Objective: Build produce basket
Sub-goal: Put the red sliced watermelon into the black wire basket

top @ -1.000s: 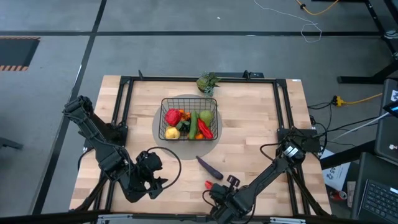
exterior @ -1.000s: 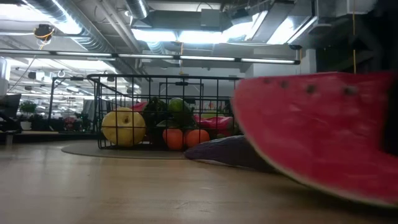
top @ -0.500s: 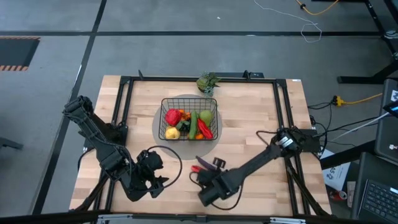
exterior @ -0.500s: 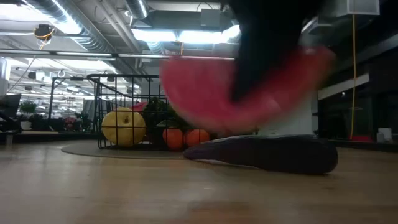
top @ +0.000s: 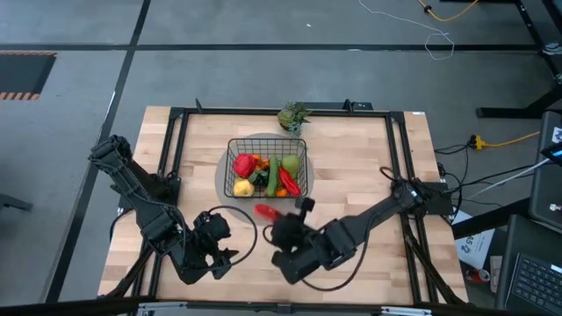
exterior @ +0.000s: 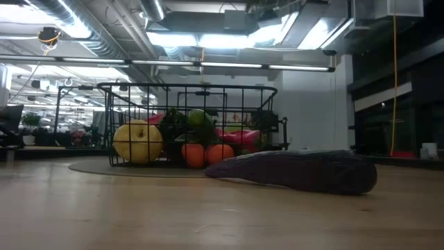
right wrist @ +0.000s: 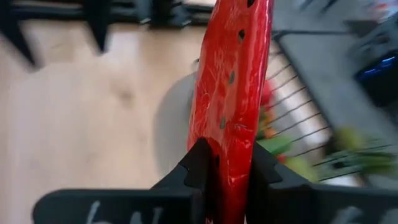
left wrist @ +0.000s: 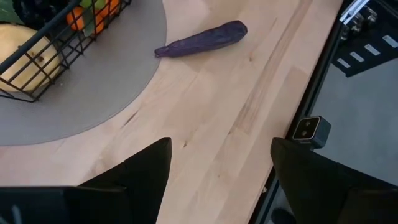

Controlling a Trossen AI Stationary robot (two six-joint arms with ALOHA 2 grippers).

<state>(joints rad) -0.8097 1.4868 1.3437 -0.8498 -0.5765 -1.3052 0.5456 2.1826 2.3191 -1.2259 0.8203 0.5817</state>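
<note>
Left gripper [top: 230,256] sat parked high over the near left of the bench [top: 369,167], fingers spread wide in its wrist view and holding nothing; I judged it best left idle. Basket [top: 268,167] stood on the grey mat [top: 221,171] at bench centre, already carrying produce: yellow pear [top: 243,187], red pepper [top: 245,164], cucumber [top: 274,171], green pear [top: 291,162], chili [top: 291,182]. Right gripper [top: 274,217] hung just off the basket's near side, fingers clamped on a red watermelon slice [right wrist: 231,81], edge-on and standing up between them in the wrist view; the slice's tip [top: 263,211] showed red beside the mat. Step in hand, as I read it: carry the slice over the rim and release. To do it well I wanted height enough to clear the wire, the slice kept over the open middle, and a low release so nothing bounced out. Eggplant [left wrist: 202,39] lay on bare bench near the mat, not yet basketed; in the high view the right arm hid it.
</note>
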